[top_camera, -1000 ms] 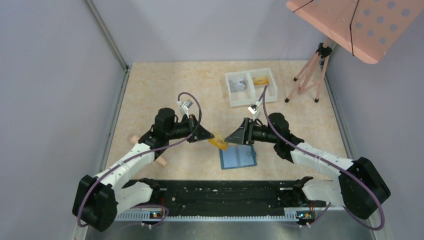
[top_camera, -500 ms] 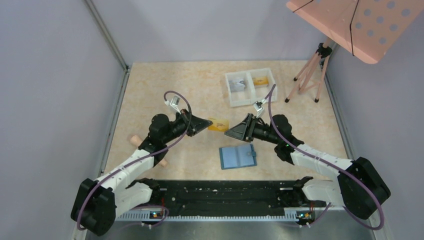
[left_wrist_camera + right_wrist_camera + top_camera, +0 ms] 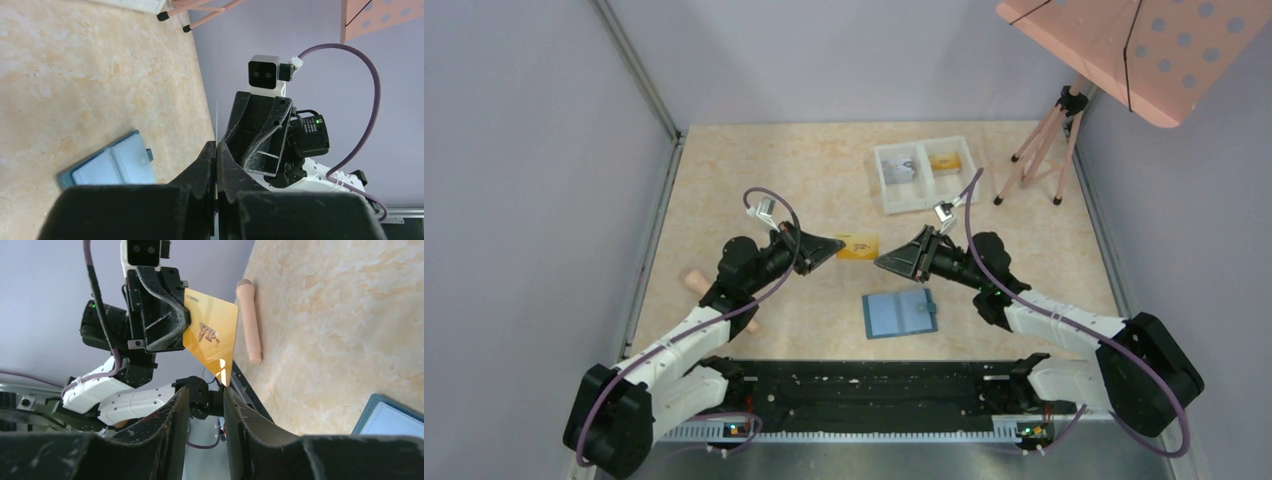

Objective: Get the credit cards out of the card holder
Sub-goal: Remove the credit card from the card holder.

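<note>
An orange-gold credit card [image 3: 858, 246] hangs in the air above the table, pinched at one end by my left gripper [image 3: 839, 243], which is shut on it. In the left wrist view the card [image 3: 217, 117] shows only as a thin edge rising from the gripper [image 3: 216, 146]. My right gripper [image 3: 880, 262] faces it from the right. Its jaws [image 3: 206, 390] stand apart, and the card's [image 3: 210, 337] lower corner sits at one fingertip. The teal-blue card holder [image 3: 900, 314] lies open on the table below, its light blue pockets up. It also shows in both wrist views [image 3: 112, 165] [image 3: 392, 420].
A white two-compartment tray [image 3: 924, 192] at the back right holds a greyish card [image 3: 902, 171] and an orange one [image 3: 942, 160]. A pink tripod [image 3: 1042, 150] stands to its right. A pink cylinder [image 3: 249, 320] lies on the table by the left arm.
My left gripper carried the gold card up and away from the card holder, toward the far side. The right gripper followed it, and its jaws have narrowed.
</note>
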### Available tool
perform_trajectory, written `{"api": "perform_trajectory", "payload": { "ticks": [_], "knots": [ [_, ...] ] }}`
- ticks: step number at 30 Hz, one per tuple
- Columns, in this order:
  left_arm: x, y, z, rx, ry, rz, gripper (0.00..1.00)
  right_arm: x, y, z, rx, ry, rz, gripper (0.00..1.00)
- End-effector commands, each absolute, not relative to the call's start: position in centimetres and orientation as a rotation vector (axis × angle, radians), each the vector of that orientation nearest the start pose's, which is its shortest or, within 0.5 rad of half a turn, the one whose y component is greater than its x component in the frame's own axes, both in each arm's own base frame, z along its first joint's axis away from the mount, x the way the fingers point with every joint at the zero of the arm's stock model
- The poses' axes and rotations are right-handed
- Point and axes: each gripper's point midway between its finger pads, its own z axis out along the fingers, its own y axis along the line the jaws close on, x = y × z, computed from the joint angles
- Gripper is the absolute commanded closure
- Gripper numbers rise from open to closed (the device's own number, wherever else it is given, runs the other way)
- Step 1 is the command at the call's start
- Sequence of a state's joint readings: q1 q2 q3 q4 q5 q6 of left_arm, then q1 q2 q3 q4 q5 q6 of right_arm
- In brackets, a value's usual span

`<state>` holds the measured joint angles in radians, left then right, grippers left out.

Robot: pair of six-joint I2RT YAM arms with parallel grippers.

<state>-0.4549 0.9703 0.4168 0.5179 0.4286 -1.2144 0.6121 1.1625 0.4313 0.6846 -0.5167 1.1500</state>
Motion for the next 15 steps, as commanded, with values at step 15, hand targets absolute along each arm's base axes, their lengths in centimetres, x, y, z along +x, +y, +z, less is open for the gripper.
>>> {"api": "perform_trajectory", "payload": {
  "ticks": [15],
  "knots": [
    [24.3,-23.7,25.2,-0.317,1.720,-1.630,1.00,22.2,29.7,22.2,0.078,1.875,1.725,0.67]
  ]
}}
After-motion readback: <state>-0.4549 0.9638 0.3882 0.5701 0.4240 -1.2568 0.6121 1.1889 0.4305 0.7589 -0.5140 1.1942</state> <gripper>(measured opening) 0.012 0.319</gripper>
